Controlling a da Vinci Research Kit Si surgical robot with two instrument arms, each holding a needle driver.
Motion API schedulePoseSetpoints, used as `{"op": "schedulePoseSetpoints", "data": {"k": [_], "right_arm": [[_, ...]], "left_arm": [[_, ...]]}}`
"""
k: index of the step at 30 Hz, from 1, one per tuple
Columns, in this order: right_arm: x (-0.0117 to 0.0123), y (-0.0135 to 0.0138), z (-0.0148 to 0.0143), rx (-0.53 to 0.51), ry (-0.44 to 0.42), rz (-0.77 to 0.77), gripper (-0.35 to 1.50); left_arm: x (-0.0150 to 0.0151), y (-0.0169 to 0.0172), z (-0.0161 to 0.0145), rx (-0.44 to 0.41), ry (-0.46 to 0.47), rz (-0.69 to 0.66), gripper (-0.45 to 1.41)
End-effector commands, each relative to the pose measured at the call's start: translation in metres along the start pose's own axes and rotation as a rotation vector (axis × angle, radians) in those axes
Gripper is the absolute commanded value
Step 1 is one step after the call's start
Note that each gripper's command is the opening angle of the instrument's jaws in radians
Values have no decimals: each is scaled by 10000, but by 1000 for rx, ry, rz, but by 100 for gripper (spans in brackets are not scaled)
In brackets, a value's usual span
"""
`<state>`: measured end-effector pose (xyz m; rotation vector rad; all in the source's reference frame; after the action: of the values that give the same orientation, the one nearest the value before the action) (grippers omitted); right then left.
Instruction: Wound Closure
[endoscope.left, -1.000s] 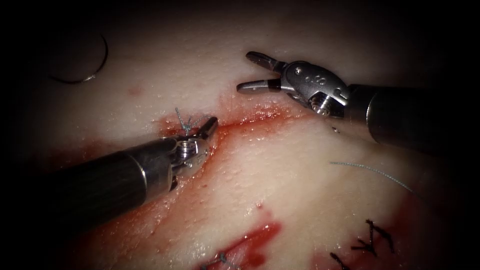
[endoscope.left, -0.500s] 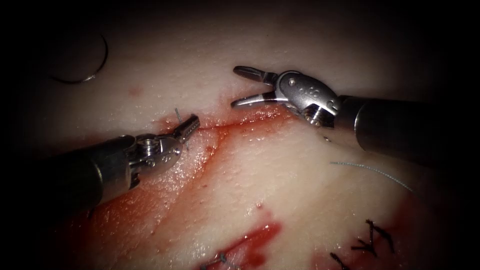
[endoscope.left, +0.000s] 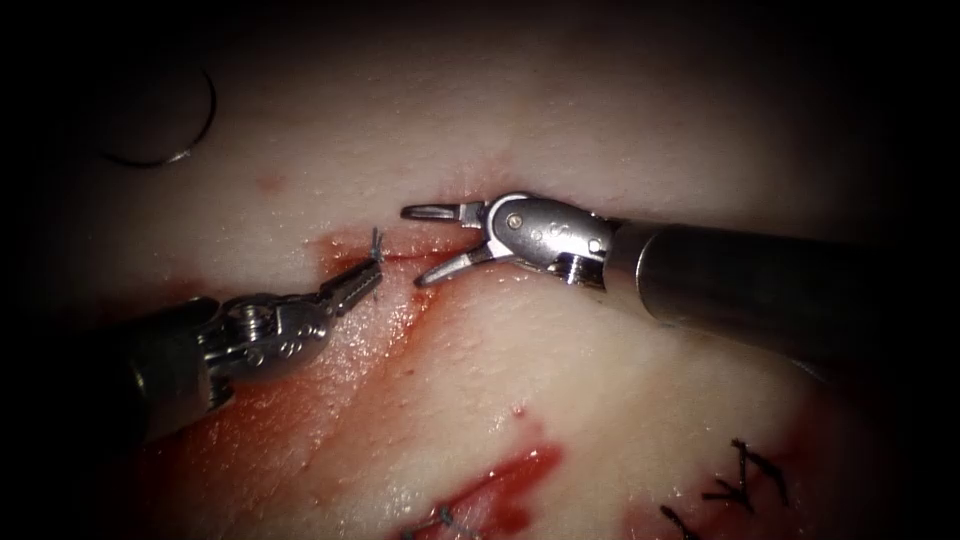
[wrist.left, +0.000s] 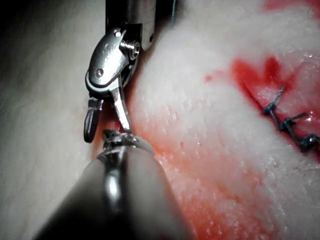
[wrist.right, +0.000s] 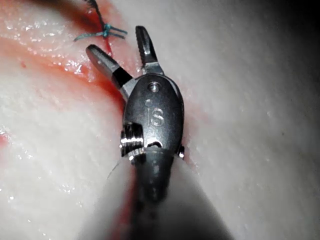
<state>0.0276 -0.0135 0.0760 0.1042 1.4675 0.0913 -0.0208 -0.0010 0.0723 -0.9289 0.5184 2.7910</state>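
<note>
A: What is held by each tool?

B: The left tool is seen at the left end of the cut, its jaws closed or nearly so just below a short thread tail that stands up from a knot there; whether the tail is actually gripped cannot be told. The right tool is spread wide over the cut, just right of that tail, and nothing is held in it.

A: Where is the needle?

B: The curved needle is lying free on the tissue, well apart from both tools, at the upper left, and is not in the tissue.

A: How far along is the closure judged to be?

B: 1 knot is seen tied at the cut's left end. Red fluid is spread along the cut, and to the right of the knot no further stitches can be made out. Dark stitches are seen on other cuts lower down.
</note>
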Motion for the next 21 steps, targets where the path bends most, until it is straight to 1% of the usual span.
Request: {"op": "schedulePoseSetpoints", "data": {"k": [1,2,3,4,6,10,15,21], "right_arm": [[0,6,16,-5,-6,-36,125],[2,3,20,-13,-13,-59,125],[5,-1,30,-22,-34,-122,125],[5,-1,30,-22,-34,-122,125],[8,-6,42,-31,-38,-162,126],[14,-10,55,-38,-41,-195,126],[14,-13,70,-49,-50,-202,126],[15,-16,75,-49,-46,-203,126]], "left_arm": [[0,-3,11,4,3,-6,-45],[-2,-3,12,5,3,-5,-45],[-7,-1,15,6,4,-5,-45],[-7,-1,15,6,4,-5,-45],[-11,2,17,-8,-3,0,-45],[-17,7,15,-28,-14,-2,-45],[-18,9,10,-34,-17,2,-45],[-17,11,7,-33,-20,1,-45]]}}
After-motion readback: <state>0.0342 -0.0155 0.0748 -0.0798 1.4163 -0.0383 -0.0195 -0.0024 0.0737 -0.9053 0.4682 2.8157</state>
